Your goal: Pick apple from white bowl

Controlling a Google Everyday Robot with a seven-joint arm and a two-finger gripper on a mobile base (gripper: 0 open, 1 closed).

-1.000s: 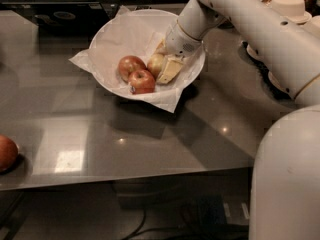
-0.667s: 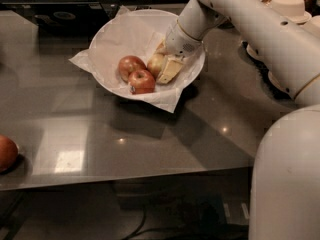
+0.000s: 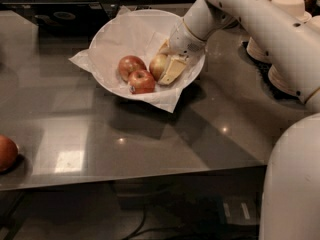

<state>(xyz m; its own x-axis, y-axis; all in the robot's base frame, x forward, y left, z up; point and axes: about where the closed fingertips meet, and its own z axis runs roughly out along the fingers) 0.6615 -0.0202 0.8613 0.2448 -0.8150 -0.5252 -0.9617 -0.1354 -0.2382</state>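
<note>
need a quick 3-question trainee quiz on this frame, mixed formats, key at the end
1. True or false: the gripper is down inside the white bowl, right next to the pale apple.
2. Besides the pale one, how many red apples lie in the bowl? A one, B two, C three.
3. Fill in: the orange-red fruit sits on the table at the ___ edge of the view.

Key: 1 true; 2 B; 3 left.
</note>
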